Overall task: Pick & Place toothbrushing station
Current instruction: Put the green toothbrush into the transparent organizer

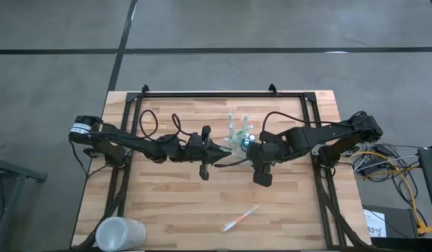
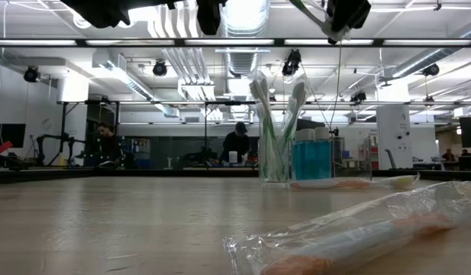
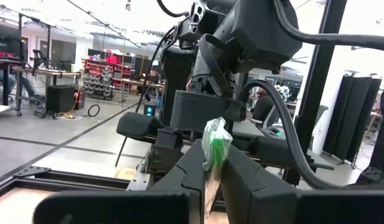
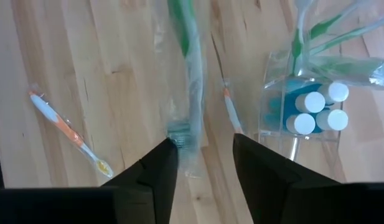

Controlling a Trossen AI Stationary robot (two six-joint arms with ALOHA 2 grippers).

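Wooden table (image 1: 166, 203) filled the middle of the high view, with the 2 dark arms reaching in from the left and right edges so that their tips nearly met at the centre. Just above that meeting point stood the see-through holder (image 4: 271, 74), upright and already carrying several toothbrushes and 4 blue tubes (image 4: 313, 112). It sat between the 2 arms, a little nearer the right one. The left gripper (image 3: 210, 168) had its fingers pressed together on a green toothbrush (image 3: 215, 142) in a clear wrapper, pinched near one end. In the left wrist view the brush rose out of the fingers toward the right arm's wrist just beyond. The right gripper (image 4: 204, 146) was spread, pointing down at the table, and the wrapped brush ran lengthwise through the gap, close beside one finger, gripped by neither. The brush's long axis seemed to run from the left gripper toward the right one. From the left gripper the holder therefore lay up and to the right in the high view, near but apart. Probably the brush would need tipping upright before it could drop in. An orange toothbrush (image 1: 240, 218) lay well apart at the lower centre.
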